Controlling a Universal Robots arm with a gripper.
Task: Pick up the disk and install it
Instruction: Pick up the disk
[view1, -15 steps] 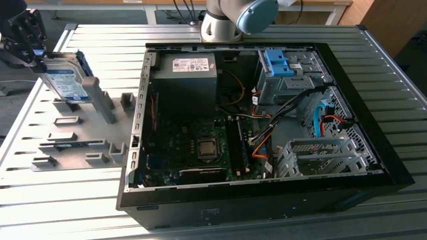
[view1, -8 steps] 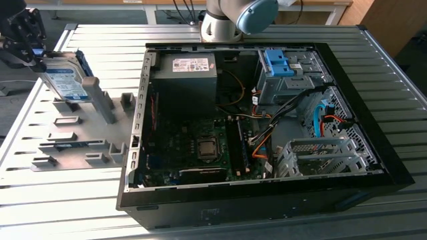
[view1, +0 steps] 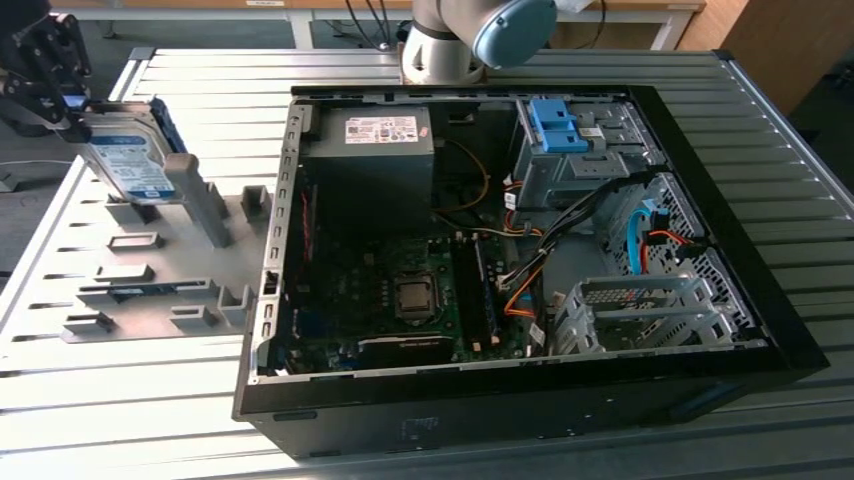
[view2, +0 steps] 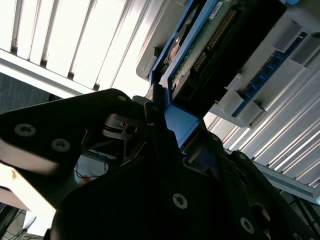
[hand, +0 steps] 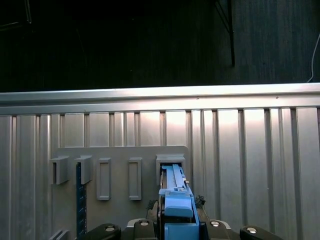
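Note:
The disk (view1: 130, 160), silver with a white-and-blue label and a blue frame, hangs tilted at the exterior view's far left, over the grey fixture plate (view1: 147, 270). My gripper (view1: 80, 103) is shut on its upper end. In the first wrist view the blue frame (hand: 175, 200) runs from my gripper (hand: 175, 215) down to a slot (hand: 170, 162) in the fixture; I cannot tell whether its far end is still inside. In the second wrist view the disk (view2: 210, 45) shows its green circuit board, with the black fingers (view2: 157, 120) clamped on the blue frame.
The open computer case (view1: 747, 300) lies on the slatted metal table. Inside are a grey power supply (view1: 371, 135), the motherboard (view1: 400, 290) and a drive cage (view1: 581, 165) with a bare blue bracket (view1: 558, 125). Upright posts (view1: 214, 210) stand on the fixture.

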